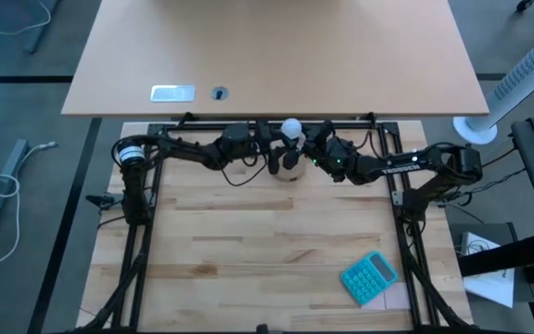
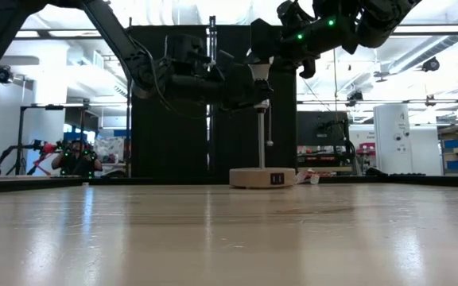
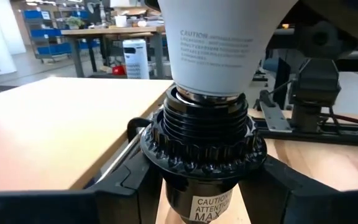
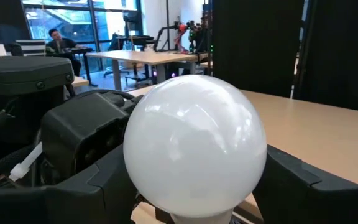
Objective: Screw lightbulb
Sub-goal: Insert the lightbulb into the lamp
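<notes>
A glossy white lightbulb (image 4: 194,146) with grey caution lettering tops a ribbed black socket (image 3: 202,149); a turquoise calculator (image 1: 370,277) lies nearby.

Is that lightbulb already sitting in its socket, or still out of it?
In. The lightbulb's neck sits down inside the black socket, upright; how far it is screwed cannot be told. The right gripper is part open around the bulb.

left gripper (image 1: 281,158) clamped, right gripper (image 1: 302,141) part open

Lightbulb (image 1: 291,127) between both claws, calculator (image 1: 370,277) apart.
</notes>
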Motion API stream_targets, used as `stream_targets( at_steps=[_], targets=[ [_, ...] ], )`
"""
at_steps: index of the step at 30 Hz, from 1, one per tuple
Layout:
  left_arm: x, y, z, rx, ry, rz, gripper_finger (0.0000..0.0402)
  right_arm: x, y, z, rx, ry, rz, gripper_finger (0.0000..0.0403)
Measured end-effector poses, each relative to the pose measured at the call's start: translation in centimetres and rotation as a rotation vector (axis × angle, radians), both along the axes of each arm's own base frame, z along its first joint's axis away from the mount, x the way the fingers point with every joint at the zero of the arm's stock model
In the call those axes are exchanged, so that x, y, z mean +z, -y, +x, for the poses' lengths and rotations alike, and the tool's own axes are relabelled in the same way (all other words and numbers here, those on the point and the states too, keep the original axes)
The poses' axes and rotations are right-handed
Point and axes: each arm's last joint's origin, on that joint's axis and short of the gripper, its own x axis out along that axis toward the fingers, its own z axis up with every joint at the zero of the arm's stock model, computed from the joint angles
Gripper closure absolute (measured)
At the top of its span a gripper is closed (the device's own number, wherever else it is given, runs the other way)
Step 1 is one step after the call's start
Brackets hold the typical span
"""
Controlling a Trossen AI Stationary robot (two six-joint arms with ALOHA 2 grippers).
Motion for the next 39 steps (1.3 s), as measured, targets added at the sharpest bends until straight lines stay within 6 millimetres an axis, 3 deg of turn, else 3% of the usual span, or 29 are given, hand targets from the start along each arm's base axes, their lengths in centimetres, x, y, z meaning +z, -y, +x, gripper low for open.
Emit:
stream_targets(
  at_steps=[8, 15, 24, 30, 34, 39],
  targets=[
    [0.2, 0.1, 0.0, 0.021, 0.012, 0.0, 0.0238, -0.3, -0.1, 0.0, 0.004, -0.02, 0.004, 0.0135],
    [0.4, 0.0, -0.2, 0.022, 0.016, 0.011, 0.0238, 0.0, -0.2, -0.4, 0.012, -0.018, 0.026, 0.0089],
    [-0.2, 0.2, -0.6, 0.011, -0.016, -0.007, 0.0238, 1.1, -0.7, -2.5, 0.01, -0.138, 0.088, 0.0048],
    [-0.1, 1.5, -0.9, -0.177, -0.016, -0.034, 0.0238, 4.0, -1.7, -4.5, 0.074, -0.244, 0.086, 0.0048],
    [-0.6, 2.9, -0.7, -0.297, -0.032, -0.034, 0.0238, 6.7, -2.6, -5.5, 0.231, -0.323, 0.129, 0.0048],
    [-0.8, 5.0, -0.2, -0.315, -0.033, 0.015, 0.0238, 10.1, -3.8, -5.8, 0.423, -0.406, 0.158, 0.0048]
  ],
)
